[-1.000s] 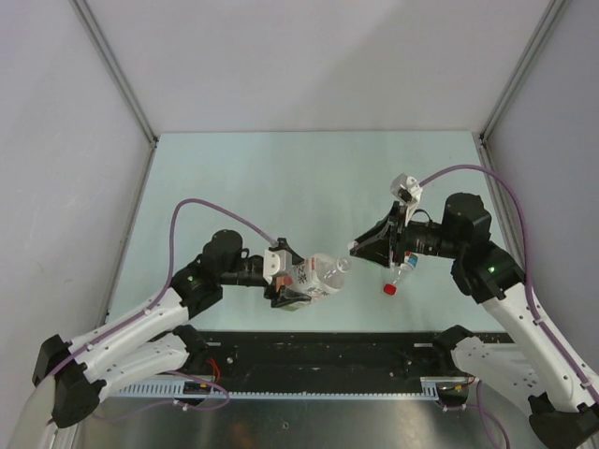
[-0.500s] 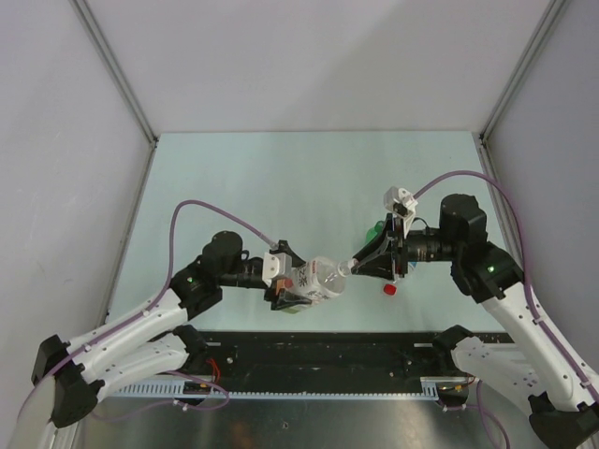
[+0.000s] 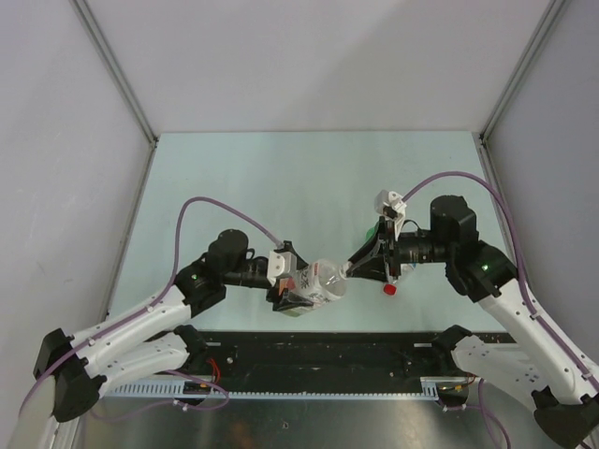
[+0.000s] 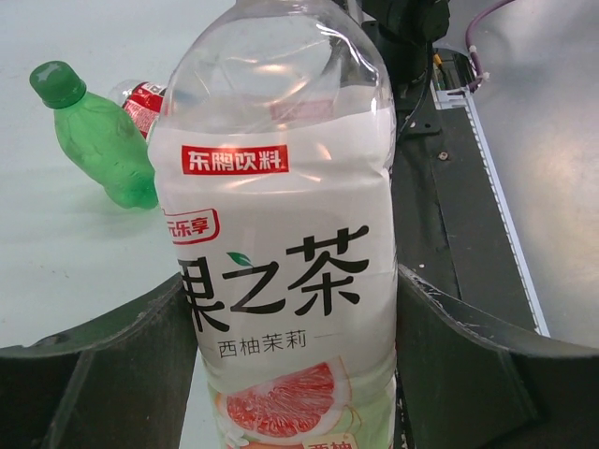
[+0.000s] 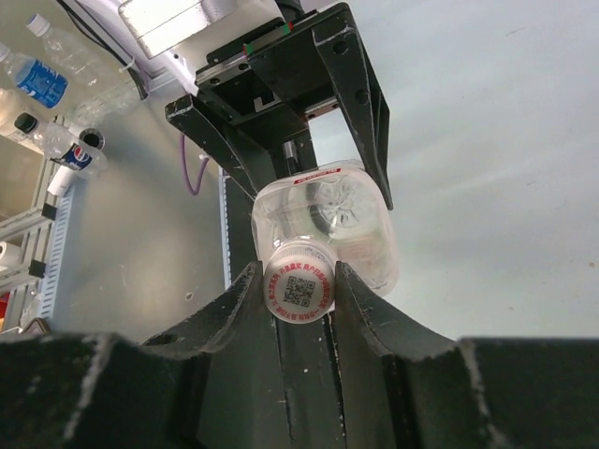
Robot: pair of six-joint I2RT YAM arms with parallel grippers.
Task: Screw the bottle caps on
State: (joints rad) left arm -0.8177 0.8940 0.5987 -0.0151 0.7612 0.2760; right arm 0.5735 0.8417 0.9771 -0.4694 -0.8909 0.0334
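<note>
My left gripper [image 3: 298,285] is shut on the wider clear bottle [image 3: 315,280], which has a white-red label [image 4: 281,243]. It holds the bottle tilted, neck pointing right. My right gripper [image 3: 354,267] is shut on the white cap [image 5: 299,292], which sits at this bottle's mouth. The red cap [image 3: 388,289] lies on the table below my right gripper. The small green bottle [image 4: 98,140] lies on the table with the green cap [image 4: 56,82] on it. Behind it lies the slim clear bottle [image 4: 140,101], mostly hidden.
A black rail [image 3: 318,351] runs along the table's near edge between the arm bases. Grey walls close in the left, right and back of the table. Spare bottles [image 5: 47,84] sit on a rack off the table in the right wrist view.
My right gripper has moved slightly toward the table's near edge and brought the white cap onto the neck of the held bottle. The left arm has barely moved. The right arm now covers the slim bottle.
</note>
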